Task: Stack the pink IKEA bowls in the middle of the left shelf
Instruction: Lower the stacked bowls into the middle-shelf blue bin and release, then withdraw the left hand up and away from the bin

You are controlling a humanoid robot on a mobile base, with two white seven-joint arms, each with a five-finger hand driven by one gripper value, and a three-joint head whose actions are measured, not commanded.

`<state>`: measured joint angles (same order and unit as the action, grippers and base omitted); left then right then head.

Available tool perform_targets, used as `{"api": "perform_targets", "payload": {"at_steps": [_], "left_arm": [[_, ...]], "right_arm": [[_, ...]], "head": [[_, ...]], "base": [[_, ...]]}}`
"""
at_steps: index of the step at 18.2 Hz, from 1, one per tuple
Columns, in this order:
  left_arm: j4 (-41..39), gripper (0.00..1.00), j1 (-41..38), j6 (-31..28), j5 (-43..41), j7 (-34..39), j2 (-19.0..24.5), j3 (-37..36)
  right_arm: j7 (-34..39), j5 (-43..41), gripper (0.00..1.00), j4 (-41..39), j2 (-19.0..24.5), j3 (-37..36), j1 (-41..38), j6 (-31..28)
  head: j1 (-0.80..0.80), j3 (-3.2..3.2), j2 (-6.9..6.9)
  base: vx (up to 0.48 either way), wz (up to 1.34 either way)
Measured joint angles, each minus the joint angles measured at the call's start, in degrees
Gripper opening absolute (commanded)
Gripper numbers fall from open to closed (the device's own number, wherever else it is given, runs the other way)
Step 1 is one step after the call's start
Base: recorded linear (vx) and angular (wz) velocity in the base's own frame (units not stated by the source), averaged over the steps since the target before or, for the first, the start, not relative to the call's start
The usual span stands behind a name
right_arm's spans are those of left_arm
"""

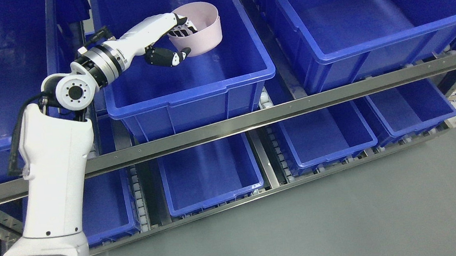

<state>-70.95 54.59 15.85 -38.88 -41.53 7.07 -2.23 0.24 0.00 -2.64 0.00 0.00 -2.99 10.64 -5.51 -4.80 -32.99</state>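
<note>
A pink bowl [203, 31] is tilted inside the middle blue bin [208, 84] of the upper shelf row, near its back. My left hand [178, 40] reaches in over the bin's left wall and is shut on the bowl: several fingers [182, 29] lie inside the rim and the thumb [167, 57] presses the outer wall from below. I cannot tell whether the bowl touches the bin floor. My white left arm [56, 166] rises from the lower left. The right arm is out of view.
Another large blue bin [368, 47] stands to the right, one more at the far left [0, 80]. A metal shelf rail [252, 120] crosses below them. Smaller blue bins [211, 178] sit on the lower row. Grey floor [341, 216] lies at the lower right.
</note>
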Motion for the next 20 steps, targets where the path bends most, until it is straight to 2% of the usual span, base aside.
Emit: {"api": "perform_targets", "payload": {"at_steps": [6,11,14,15,18,20], "left_arm": [[3.0,0.62,-0.3,-0.2,0.1,3.4,-0.4,0.0],[4.4,0.74,-0.8,0.1,0.8,8.6,-2.3,1.0],[5.0,0.92,-1.0,0.1,4.2,11.3,-3.5,2.9],[5.1,0.96,-1.1,-0.8,6.4,14.0,-3.8,3.4],[5.3,0.98,-1.7,-4.8,16.1,27.8,-4.7,4.9],[4.4,0.99,-3.1,-8.5,22.0,34.0,-5.1,5.5]], "right_arm": [[0.1,0.0,1.00,0.0,0.0,0.0,0.0,0.0],[0.3,0.0,1.00,0.0,0.0,0.0,0.0,0.0],[0.2,0.0,1.00,0.0,0.0,0.0,0.0,0.0],[0.2,0.0,1.00,0.0,0.0,0.0,0.0,0.0],[0.0,0.0,1.00,0.0,0.0,0.0,0.0,0.0],[0.0,0.0,1.00,0.0,0.0,0.0,0.0,0.0]], "head": [[0.00,0.00,0.00],[0.00,0.00,0.00],[0.00,0.00,0.00],[0.00,0.00,0.00],[0.00,0.00,0.00],[0.00,0.00,0.00]], "base": [[0.000,0.00],[0.000,0.00],[0.000,0.00],[0.000,0.00],[0.000,0.00],[0.000,0.00]]}}
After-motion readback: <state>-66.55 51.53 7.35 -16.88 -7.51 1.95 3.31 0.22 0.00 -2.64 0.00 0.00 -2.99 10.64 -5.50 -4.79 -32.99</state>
